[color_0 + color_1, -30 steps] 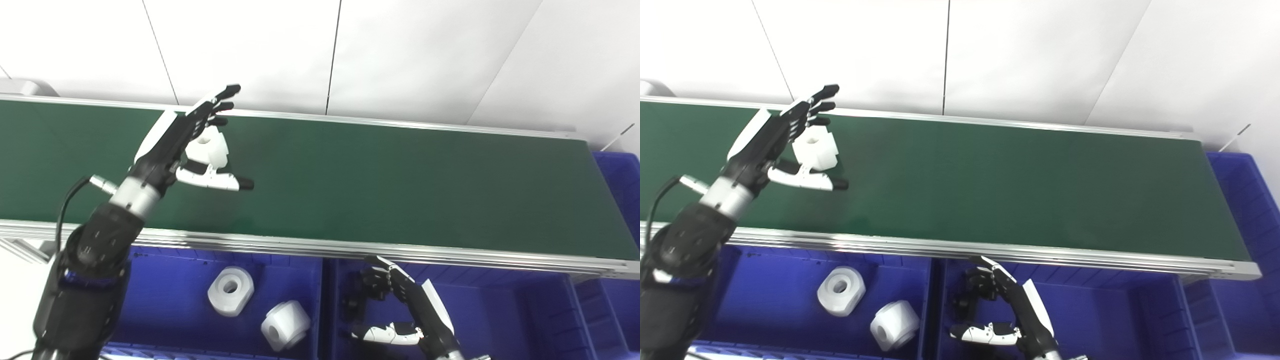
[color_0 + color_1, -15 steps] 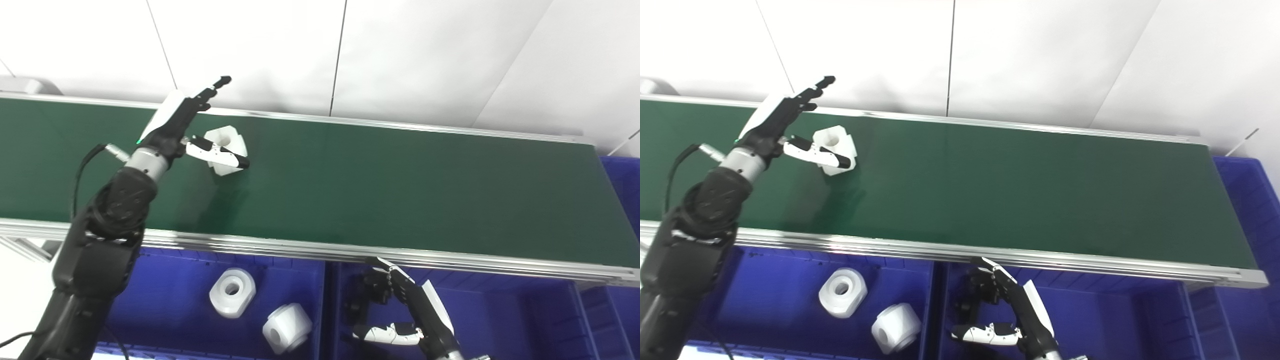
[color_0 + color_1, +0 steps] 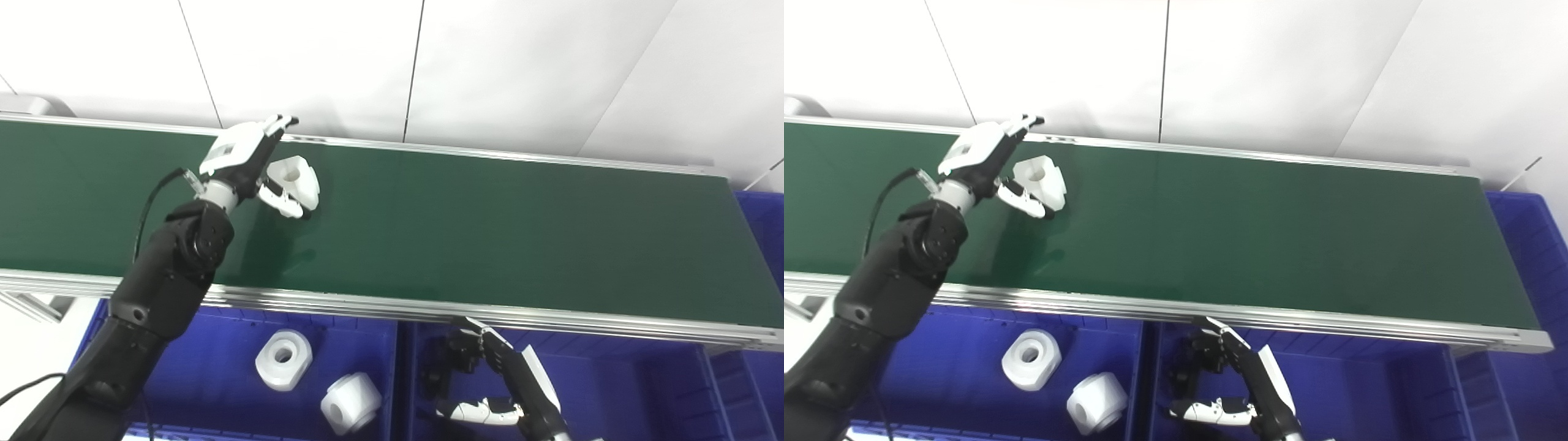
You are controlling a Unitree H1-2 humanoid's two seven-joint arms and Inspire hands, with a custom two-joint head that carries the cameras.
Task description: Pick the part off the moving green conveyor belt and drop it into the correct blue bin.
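I'm in the grasp step. My left hand [image 3: 251, 159] is out over the belt [image 3: 490, 233], near its far rail, with the fingers open beside the white part [image 3: 298, 184] and the thumb curled under its near side. The fingers are not yet wrapped around the part; there is no grip yet, and the part is still on the belt surface.

My right hand [image 3: 511, 386] hangs low on the near side of the belt, inside the right bin [image 3: 612, 380], fingers apart and holding nothing.

The left bin [image 3: 202, 361], just below the belt's near rail, has two white parts [image 3: 283, 359] lying in it that look much like the one I'm taking. I judge that to be the correct bin.

Next I need to close the fingers, lift the part clear of the belt, bring it back across the near rail and let go over the left bin. Since the belt is moving, the squeeze cannot wait, or the part will slide out toward the thumb side.
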